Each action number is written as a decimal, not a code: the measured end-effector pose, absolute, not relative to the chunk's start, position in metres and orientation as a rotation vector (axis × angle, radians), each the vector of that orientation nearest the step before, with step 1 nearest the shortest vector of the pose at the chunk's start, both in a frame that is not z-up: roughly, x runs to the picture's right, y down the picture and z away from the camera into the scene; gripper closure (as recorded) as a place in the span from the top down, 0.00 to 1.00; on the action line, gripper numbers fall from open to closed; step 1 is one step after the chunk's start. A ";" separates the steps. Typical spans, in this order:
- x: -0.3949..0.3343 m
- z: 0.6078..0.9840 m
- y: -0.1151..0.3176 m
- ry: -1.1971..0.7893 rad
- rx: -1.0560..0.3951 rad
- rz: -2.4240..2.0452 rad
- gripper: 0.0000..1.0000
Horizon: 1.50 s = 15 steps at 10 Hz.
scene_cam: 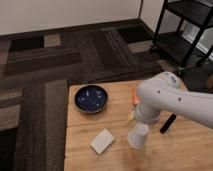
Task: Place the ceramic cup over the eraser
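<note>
The white ceramic cup (138, 136) stands on the wooden table (190, 150), near its front middle. The black eraser (168, 123) lies flat on the table just to the right of the cup, apart from it. My gripper (134, 118) is at the end of the white arm (170, 100), directly above the cup's top and about a hand's breadth from it. The arm's bulk hides the gripper's tip and the gap between it and the cup.
A dark blue bowl (91, 98) sits at the table's back left. A pale grey-beige block (102, 141) lies left of the cup. An orange carrot (134, 97) peeks out behind the arm. A black shelf frame (186, 30) stands on the carpet at the back right.
</note>
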<state>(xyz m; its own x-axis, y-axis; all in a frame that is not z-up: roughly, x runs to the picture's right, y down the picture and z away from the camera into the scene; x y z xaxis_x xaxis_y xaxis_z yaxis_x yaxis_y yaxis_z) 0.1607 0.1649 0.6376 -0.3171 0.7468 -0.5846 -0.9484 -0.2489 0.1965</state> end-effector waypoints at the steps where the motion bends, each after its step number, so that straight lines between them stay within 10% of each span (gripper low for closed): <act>1: 0.161 0.641 0.168 0.631 -0.450 1.813 0.65; 5: 0.158 0.653 0.174 0.636 -0.452 1.804 0.63; 10: 0.157 0.655 0.174 0.652 -0.437 1.805 0.01; 15: 0.156 0.628 0.143 0.631 -0.434 1.835 0.00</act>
